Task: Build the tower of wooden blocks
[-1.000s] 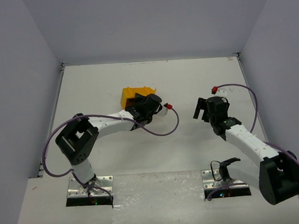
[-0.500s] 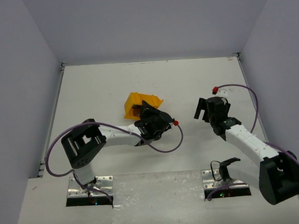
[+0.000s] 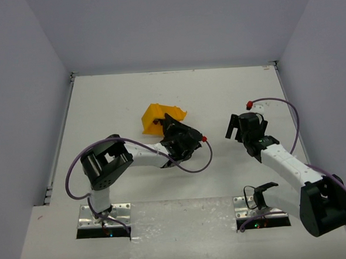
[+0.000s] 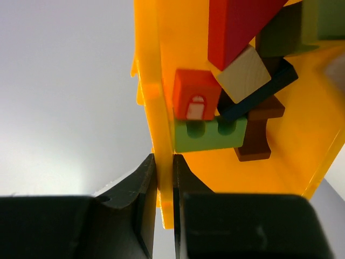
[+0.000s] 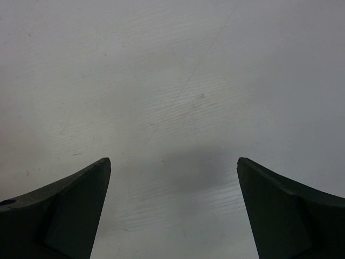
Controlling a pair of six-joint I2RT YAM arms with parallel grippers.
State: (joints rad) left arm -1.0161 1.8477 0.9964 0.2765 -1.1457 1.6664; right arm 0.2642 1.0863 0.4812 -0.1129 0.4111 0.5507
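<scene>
My left gripper [image 4: 165, 162] is shut on the side wall of the yellow plastic bin [image 4: 161, 97] and holds it tilted; it shows in the top view [image 3: 161, 129] with the bin [image 3: 154, 116] lifted on edge. Inside the bin lie loose wooden blocks: an orange-red cube [image 4: 195, 94], a green arch [image 4: 210, 135], a pale natural block [image 4: 247, 74], a brown piece [image 4: 257, 135], a dark blue bar [image 4: 264, 89] and a red block [image 4: 234, 27]. No stacked tower shows. My right gripper [image 5: 173, 167] is open and empty over bare table, also in the top view [image 3: 234, 126].
White table [image 3: 112, 98] enclosed by grey walls at the back and both sides. Purple cables loop from both arms, one [image 3: 193, 166] beside the left wrist. The arm bases [image 3: 105, 216] stand at the near edge.
My left arm has pulled nearer and turned, swinging the already tilted yellow bin with it. The right arm has not moved.
</scene>
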